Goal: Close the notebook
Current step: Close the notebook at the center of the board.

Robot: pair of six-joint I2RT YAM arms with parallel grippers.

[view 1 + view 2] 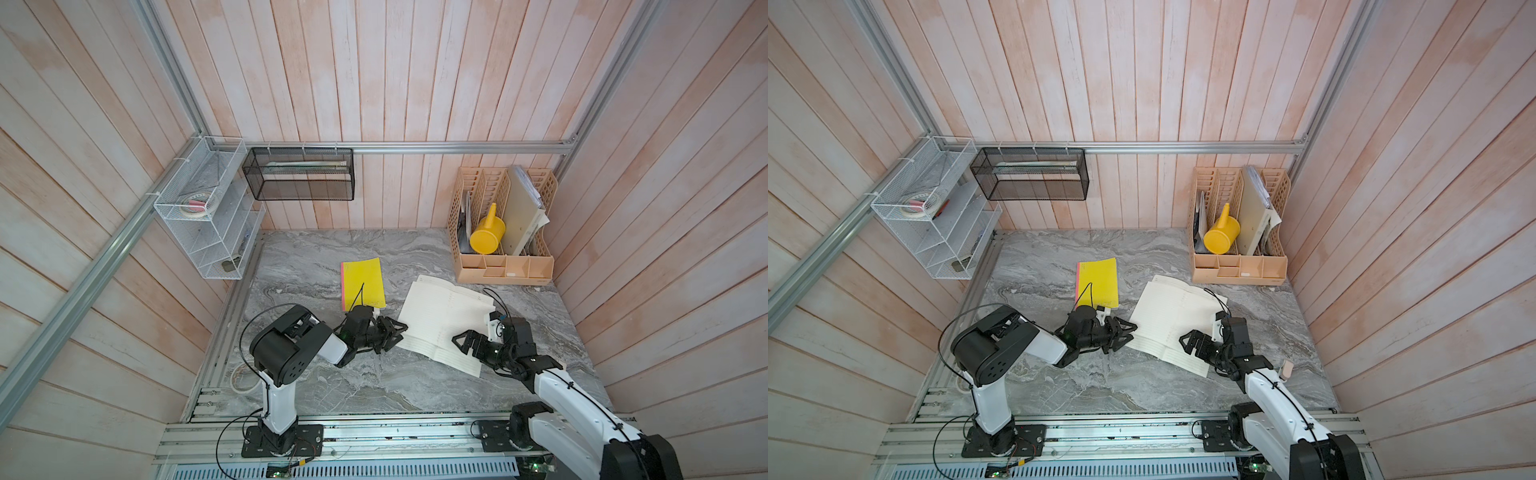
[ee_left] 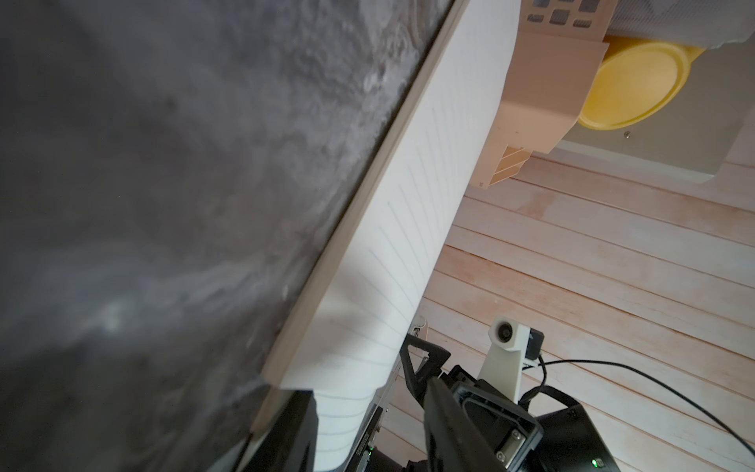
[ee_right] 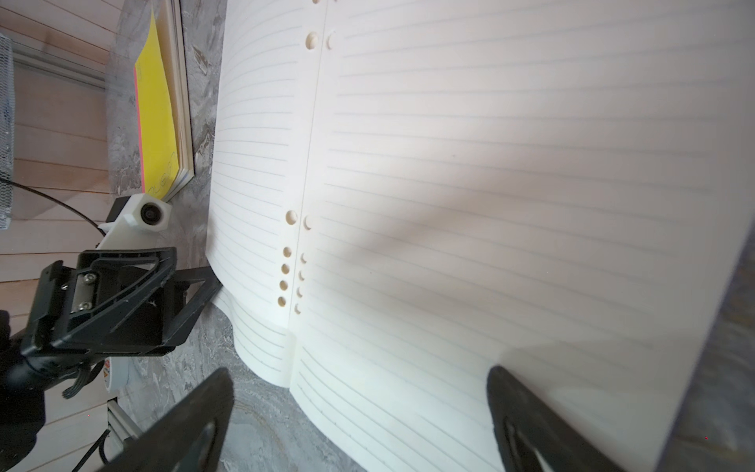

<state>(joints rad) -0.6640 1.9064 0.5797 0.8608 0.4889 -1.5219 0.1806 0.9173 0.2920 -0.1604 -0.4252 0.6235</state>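
Observation:
The notebook (image 1: pixel 440 316) (image 1: pixel 1171 316) lies open on the marble table, its cream lined pages facing up, and shows in both top views. My left gripper (image 1: pixel 397 334) (image 1: pixel 1127 332) is at the notebook's left edge. In the left wrist view its jaws (image 2: pixel 367 392) stand open astride the left-hand stack of pages (image 2: pixel 408 204): one finger is low by the cover edge and the other is clear of the paper. My right gripper (image 1: pixel 465 343) (image 3: pixel 359 372) hangs open over the near part of the right-hand pages (image 3: pixel 490 163), holding nothing.
A yellow pad (image 1: pixel 361 282) lies just behind the left gripper. A beige desk organiser (image 1: pixel 503 266) with a yellow jug (image 1: pixel 486 235) stands at the back right. A white wire shelf (image 1: pixel 208 216) and a black mesh basket (image 1: pixel 299 174) hang on the walls. A tape roll (image 1: pixel 243 376) lies near the left arm's base.

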